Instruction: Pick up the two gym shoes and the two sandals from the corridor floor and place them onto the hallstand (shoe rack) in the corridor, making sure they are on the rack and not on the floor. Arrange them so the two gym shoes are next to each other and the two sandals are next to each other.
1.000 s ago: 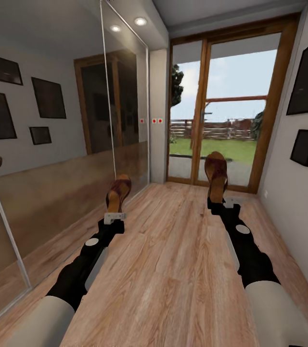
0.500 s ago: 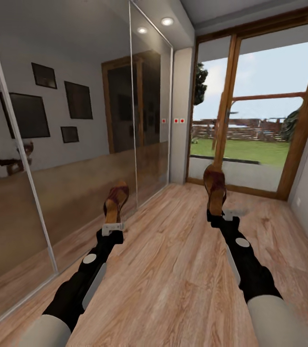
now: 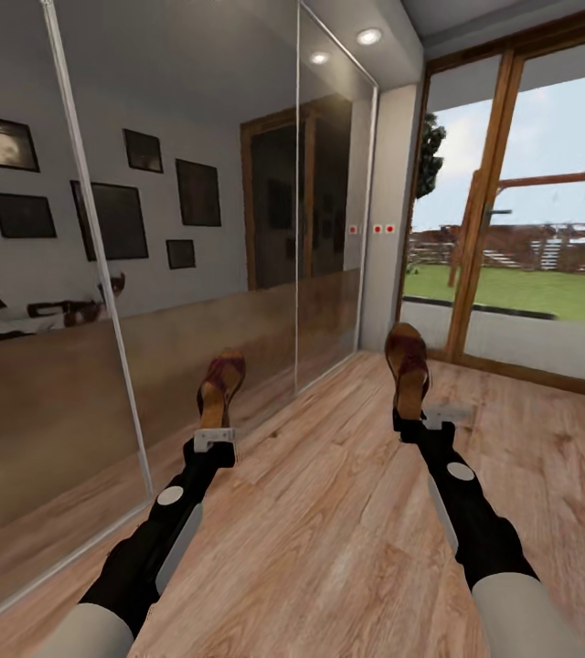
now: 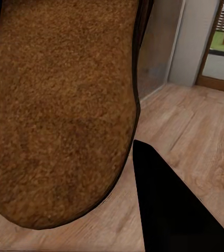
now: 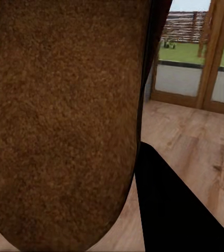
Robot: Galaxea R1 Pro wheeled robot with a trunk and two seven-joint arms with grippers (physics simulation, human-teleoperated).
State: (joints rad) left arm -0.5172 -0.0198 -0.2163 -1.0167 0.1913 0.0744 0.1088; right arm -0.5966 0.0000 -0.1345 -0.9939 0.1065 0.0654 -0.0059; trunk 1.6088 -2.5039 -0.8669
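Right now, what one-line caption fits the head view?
Each tool, left and right, carries a sandal upright above the corridor floor beside mirrored doors.

Head camera sits high behind both arms, looking forward and down along the corridor floor [image 3: 329, 512] toward the glazed door [image 3: 521, 238], mirrored wall [image 3: 192, 274] running along the left. Each wrist camera looks along its fingers, pressed very close to a sandal insole. All three views share plank floor and the door.
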